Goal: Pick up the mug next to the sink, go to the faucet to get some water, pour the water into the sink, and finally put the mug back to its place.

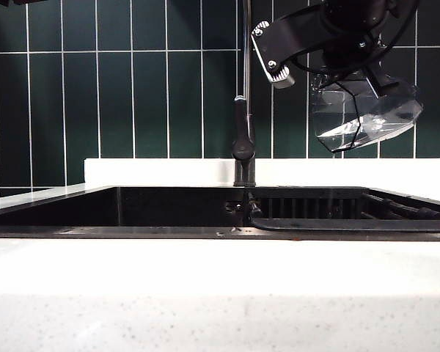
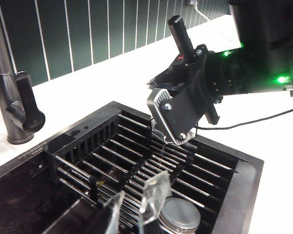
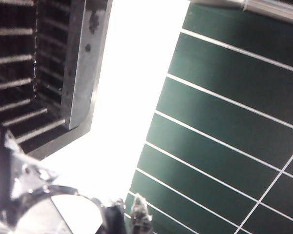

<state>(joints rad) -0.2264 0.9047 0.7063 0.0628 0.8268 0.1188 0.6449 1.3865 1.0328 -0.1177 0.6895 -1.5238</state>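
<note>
I'm seeing a dark green tile wall point(image 1: 132, 81) behind a white countertop point(image 1: 205, 286), and a black slatted rack point(image 2: 151, 165) over a round metal drain point(image 2: 179, 214).

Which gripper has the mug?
The right gripper, high right of the faucet, is shut on the tilted mug; the left gripper holds nothing.

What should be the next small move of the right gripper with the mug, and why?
Probably start tipping it back upright. The right gripper, shut on the mug, holds it tilted high above the sink, right of the faucet, and no water shows inside. The left gripper hangs high at the far left.
</note>
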